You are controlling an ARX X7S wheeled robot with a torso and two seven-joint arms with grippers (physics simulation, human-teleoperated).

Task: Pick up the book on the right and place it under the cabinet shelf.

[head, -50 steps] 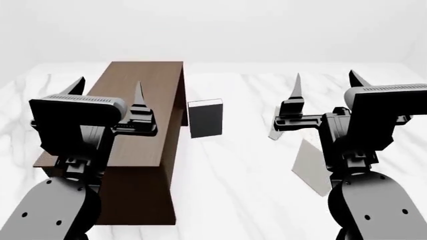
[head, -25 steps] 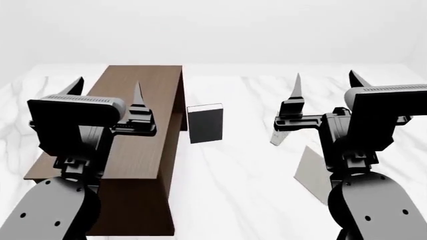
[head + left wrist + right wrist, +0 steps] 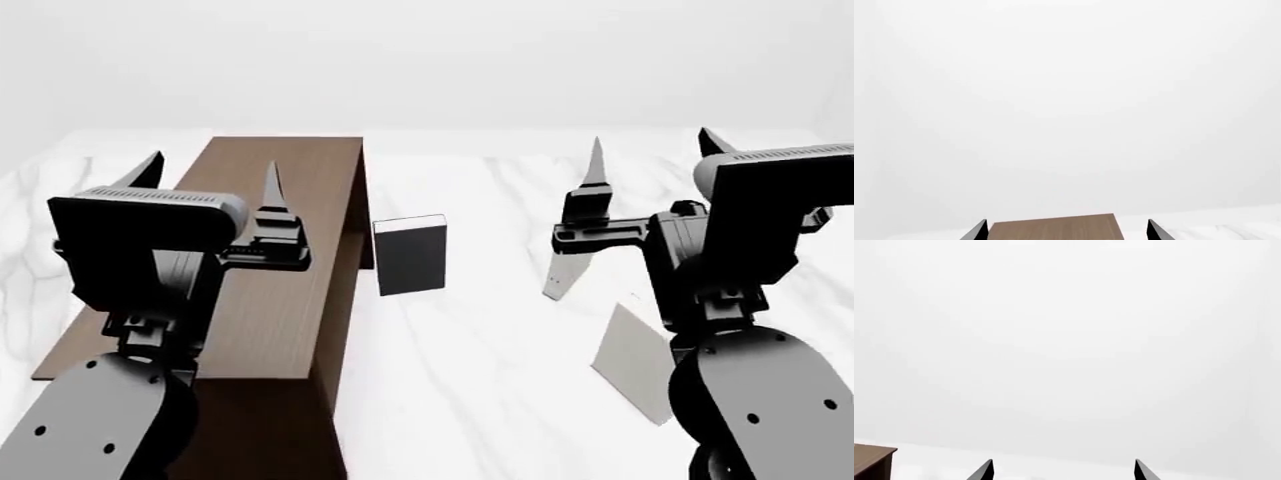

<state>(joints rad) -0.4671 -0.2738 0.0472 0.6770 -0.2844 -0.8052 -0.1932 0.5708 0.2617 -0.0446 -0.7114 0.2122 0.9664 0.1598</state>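
Note:
The book, a plain pale grey slab, lies on the white marble floor at the right, partly hidden behind my right arm. The cabinet shelf, a long dark brown wooden box, stands at the left under my left arm; its far end shows in the left wrist view and a corner in the right wrist view. My left gripper hangs open above the cabinet top. My right gripper is open and empty, raised above and beyond the book.
A dark charcoal book stands just right of the cabinet. A thinner white book stands beyond the pale one, partly behind my right gripper's finger. Marble floor stretches between cabinet and books, with a white wall behind.
The head view has shifted: the cabinet and the books sit lower and slightly nearer in the picture than a second ago. Both arms keep their raised pose, and both grippers stay open.

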